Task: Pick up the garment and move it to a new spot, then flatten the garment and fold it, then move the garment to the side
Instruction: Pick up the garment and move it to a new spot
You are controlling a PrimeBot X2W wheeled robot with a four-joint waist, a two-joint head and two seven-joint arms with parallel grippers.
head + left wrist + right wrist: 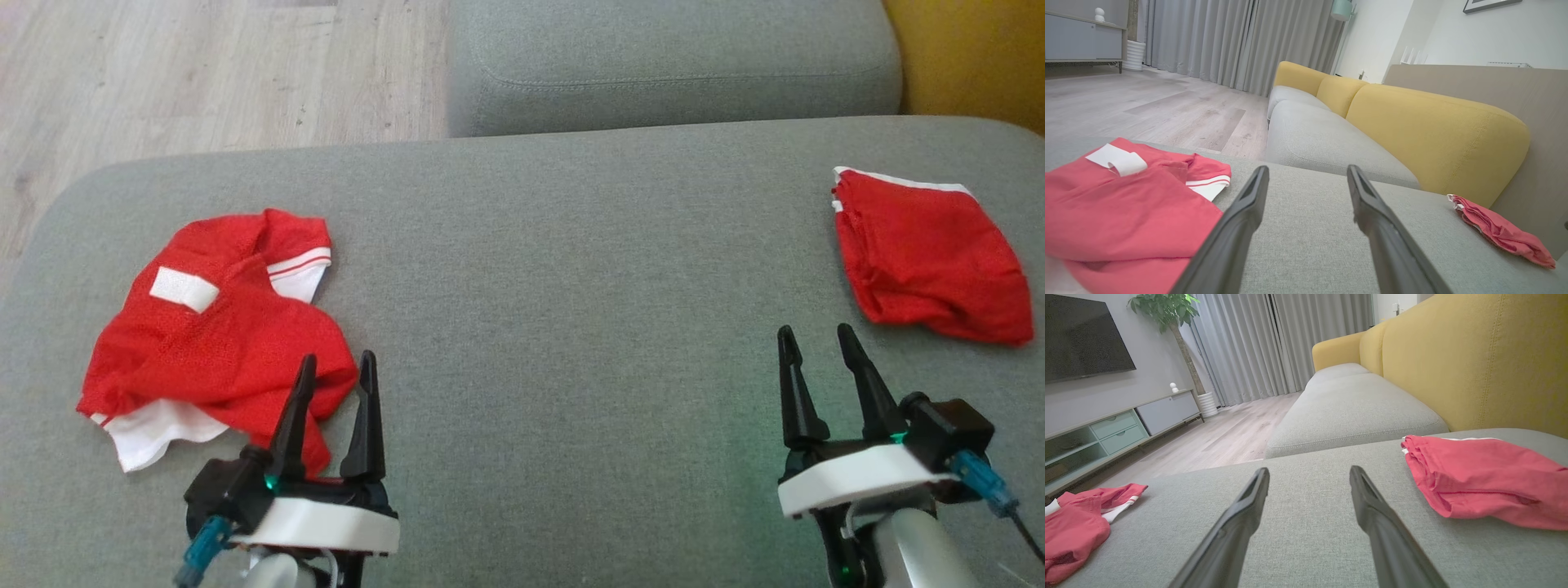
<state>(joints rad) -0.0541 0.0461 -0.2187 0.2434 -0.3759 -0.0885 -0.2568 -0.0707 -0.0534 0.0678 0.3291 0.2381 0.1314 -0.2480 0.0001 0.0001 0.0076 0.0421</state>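
Note:
A crumpled red garment [208, 335] with white trim and a white label lies on the left of the grey cushion [555, 269]; it also shows in the left wrist view [1122, 212] and far left in the right wrist view [1073, 531]. My left gripper [336, 366] stands open at its near right edge, its left finger over the cloth, nothing held. A second red garment [927, 253], folded into a compact bundle, lies at the right [1486, 477] [1502, 230]. My right gripper [816, 339] is open, just near-left of that bundle and apart from it.
A second grey seat cushion [669, 65] lies beyond, with a yellow backrest [1433, 134] along the right. Wooden floor [204, 73] lies past the cushion's far left edge. A TV cabinet [1118, 424], a plant and curtains stand across the room.

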